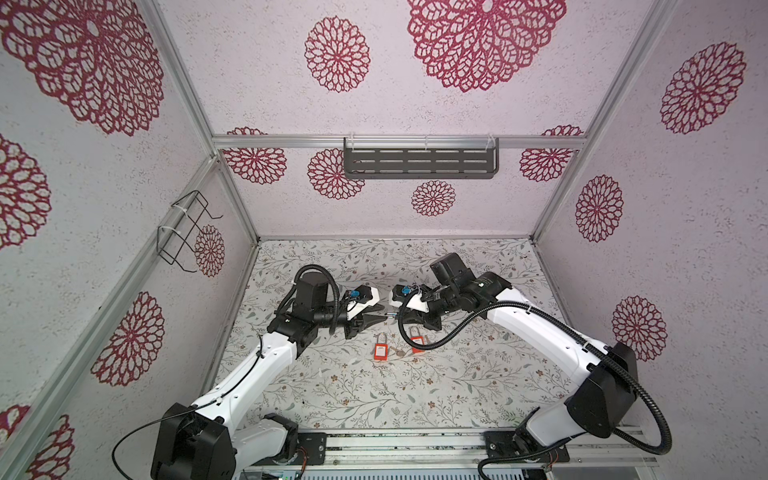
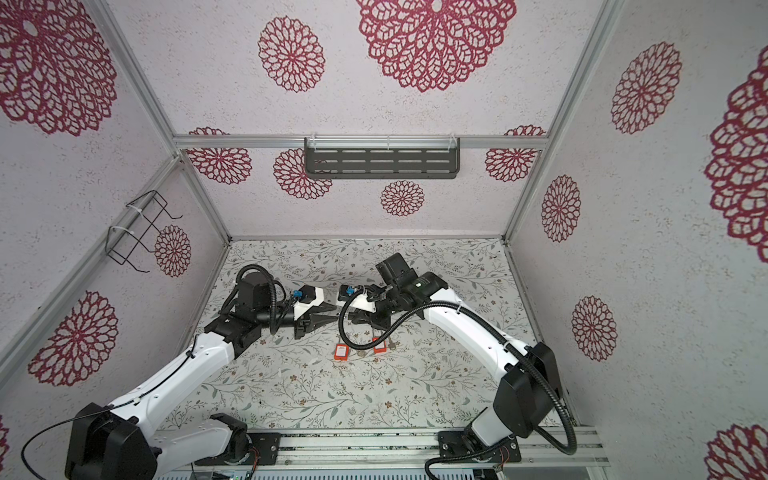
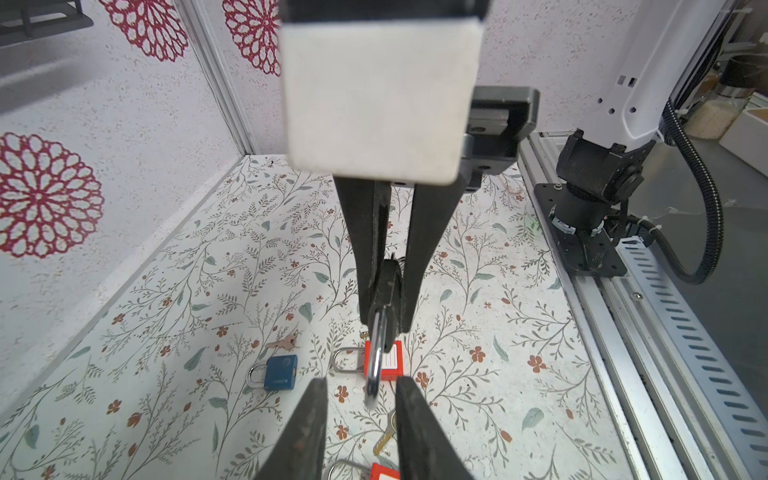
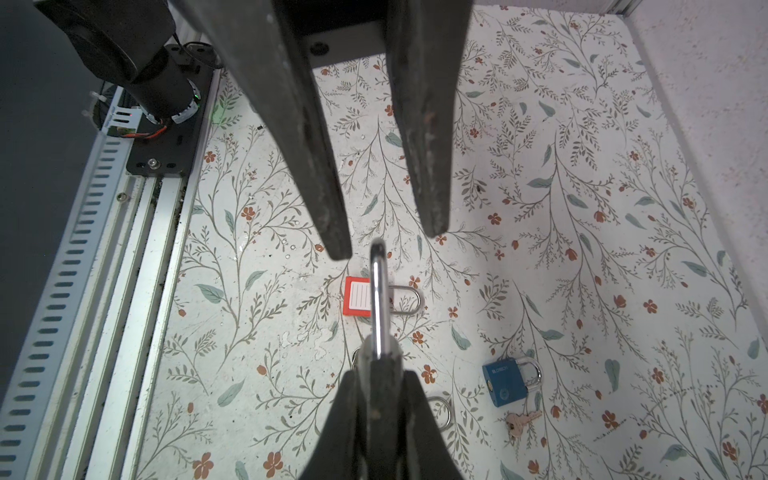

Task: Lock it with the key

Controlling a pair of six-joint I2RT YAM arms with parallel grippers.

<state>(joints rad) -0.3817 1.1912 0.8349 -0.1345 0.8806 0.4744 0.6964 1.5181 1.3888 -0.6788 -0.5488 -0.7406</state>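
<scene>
My right gripper (image 4: 380, 374) is shut on the dark body of a padlock (image 4: 378, 361), held in the air above the table. Its silver shackle (image 4: 378, 286) points toward my left gripper (image 3: 361, 380). The left gripper is open, and the end of the shackle (image 3: 375, 370) sits in the gap between its fingers without touching either. In both top views the two grippers meet tip to tip over the table's middle, left gripper (image 1: 380, 314) facing right gripper (image 1: 398, 317). A brass key (image 3: 384, 432) lies on the table below, held by neither gripper.
Two red padlocks (image 1: 381, 351) (image 1: 417, 343) lie on the floral table below the grippers. A blue padlock (image 4: 509, 384) with a pinkish key (image 4: 521, 422) beside it lies farther off. A slotted aluminium rail (image 3: 665, 332) runs along the table's front edge.
</scene>
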